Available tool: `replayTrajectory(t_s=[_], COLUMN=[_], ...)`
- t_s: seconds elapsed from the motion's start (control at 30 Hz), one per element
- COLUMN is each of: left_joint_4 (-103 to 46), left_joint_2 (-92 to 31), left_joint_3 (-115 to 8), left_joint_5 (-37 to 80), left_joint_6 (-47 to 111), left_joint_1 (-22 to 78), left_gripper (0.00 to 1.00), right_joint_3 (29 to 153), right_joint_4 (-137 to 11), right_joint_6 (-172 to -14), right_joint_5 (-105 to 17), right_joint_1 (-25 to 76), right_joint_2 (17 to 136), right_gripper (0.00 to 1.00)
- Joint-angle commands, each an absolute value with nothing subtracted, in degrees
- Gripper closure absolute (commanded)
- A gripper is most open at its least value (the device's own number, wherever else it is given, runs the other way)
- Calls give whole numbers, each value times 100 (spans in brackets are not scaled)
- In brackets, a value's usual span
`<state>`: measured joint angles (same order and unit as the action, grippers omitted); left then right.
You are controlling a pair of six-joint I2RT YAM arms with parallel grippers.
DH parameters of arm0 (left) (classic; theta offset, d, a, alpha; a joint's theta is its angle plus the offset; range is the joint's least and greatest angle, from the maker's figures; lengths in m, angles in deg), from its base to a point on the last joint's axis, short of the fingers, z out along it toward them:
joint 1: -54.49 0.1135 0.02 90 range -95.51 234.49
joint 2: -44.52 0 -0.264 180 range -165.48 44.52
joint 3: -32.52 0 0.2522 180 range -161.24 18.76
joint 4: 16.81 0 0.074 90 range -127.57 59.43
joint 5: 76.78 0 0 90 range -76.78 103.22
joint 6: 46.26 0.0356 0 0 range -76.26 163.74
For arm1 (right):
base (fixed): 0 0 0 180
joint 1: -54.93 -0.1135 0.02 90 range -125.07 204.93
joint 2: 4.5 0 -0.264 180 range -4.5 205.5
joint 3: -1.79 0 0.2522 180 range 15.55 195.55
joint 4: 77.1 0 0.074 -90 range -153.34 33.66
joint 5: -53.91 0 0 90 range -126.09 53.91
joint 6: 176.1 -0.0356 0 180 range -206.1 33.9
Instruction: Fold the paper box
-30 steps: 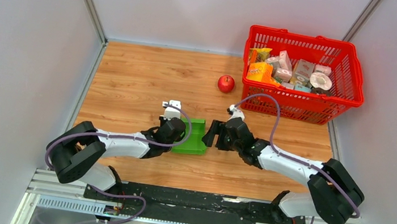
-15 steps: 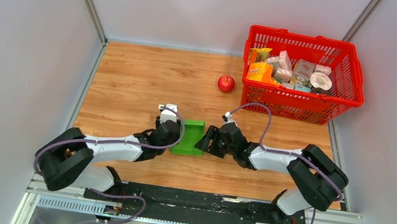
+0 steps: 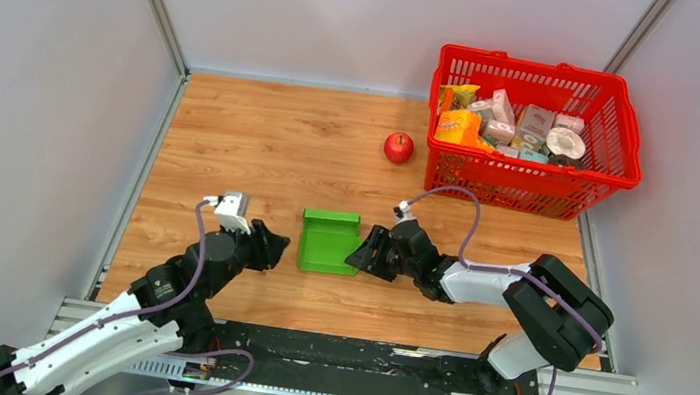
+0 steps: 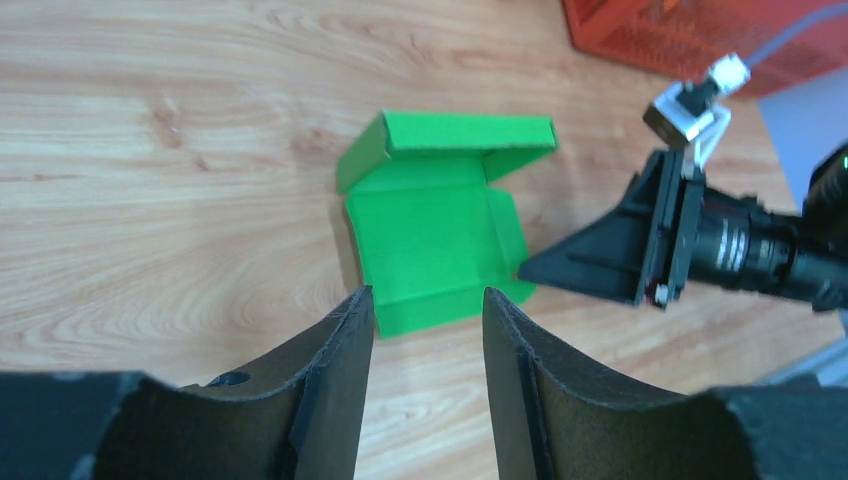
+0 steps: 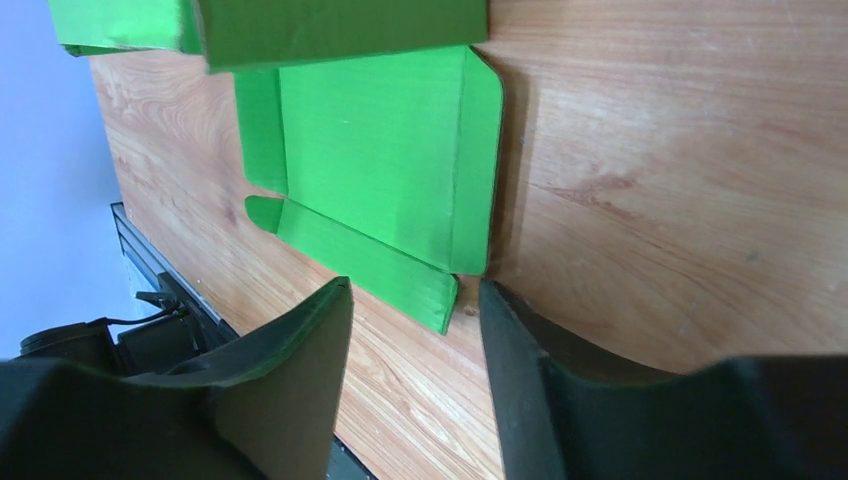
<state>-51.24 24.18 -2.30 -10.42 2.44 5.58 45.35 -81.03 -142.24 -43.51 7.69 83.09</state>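
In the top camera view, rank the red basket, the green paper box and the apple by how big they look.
1. red basket, by far the largest
2. paper box, clearly smaller
3. apple, the smallest

The gaps are wide enough that nearness to the camera does not put the order in doubt.

The paper box (image 3: 328, 242) is bright green, apple (image 3: 397, 147) and basket (image 3: 528, 191) red, table (image 3: 263, 136) wood-grained.

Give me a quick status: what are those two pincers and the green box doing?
Left pincer open, short of the paper box. Right pincer open at its corner, nothing gripped. Box lies open, one flap raised. Apple and basket well clear.
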Motion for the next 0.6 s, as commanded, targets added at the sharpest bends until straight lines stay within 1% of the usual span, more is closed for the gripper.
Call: replayTrajectory(t_s=[0.0,0.03,0.07,0.1,0.13,0.17,0.2,0.23,0.33,0.37,0.47,0.5,0.57], left_joint_4=[-5554,-5345,-5229,-5141,-5010,-4982,-4991,-5043,-5140,-5184,-5325,-5334,-5474], left_joint_2=[1896,1451,1185,921,344,60,-195,-633,-1319,-1470,-2024,-2147,-2578], left_joint_3=[-593,-707,-760,-831,-1023,-1138,-1269,-1549,-1998,-2105,-2386,-2439,-2685], left_joint_5=[98,300,694,863,995,1058,962,848,321,198,-118,-180,-199], left_joint_6=[952,1103,1235,1462,1578,1710,1989,2149,2983,3203,4003,4318,4374], left_joint_1=[562,562,562,545,475,370,221,-163,-763,-1096,-1650,-1740,-1872], left_gripper=[48,48,48,49,52,58,59,59,54,51,43,41,40], right_joint_3=[4368,4394,4498,4552,4578,4605,4622,4657,4746,4720,4719,4745,4772], right_joint_4=[-8031,-7978,-7830,-7759,-7714,-7662,-7600,-7495,-6977,-6984,-6810,-6748,-6651], right_joint_6=[-14148,-14130,-14095,-14069,-14051,-14051,-14060,-14068,-14042,-14068,-14086,-14060,-14042], right_joint_5=[-4365,-4356,-4356,-4364,-4451,-4496,-4522,-4514,-4767,-4925,-5539,-5664,-6006], right_joint_1=[774,782,774,782,783,783,783,783,896,966,1265,1318,1441], right_joint_2=[8269,8277,8295,8312,8295,8286,8251,8155,7918,7865,7698,7680,7619], right_gripper=[50,54,64,69,74,80,82,84,94,100,100,100,100])
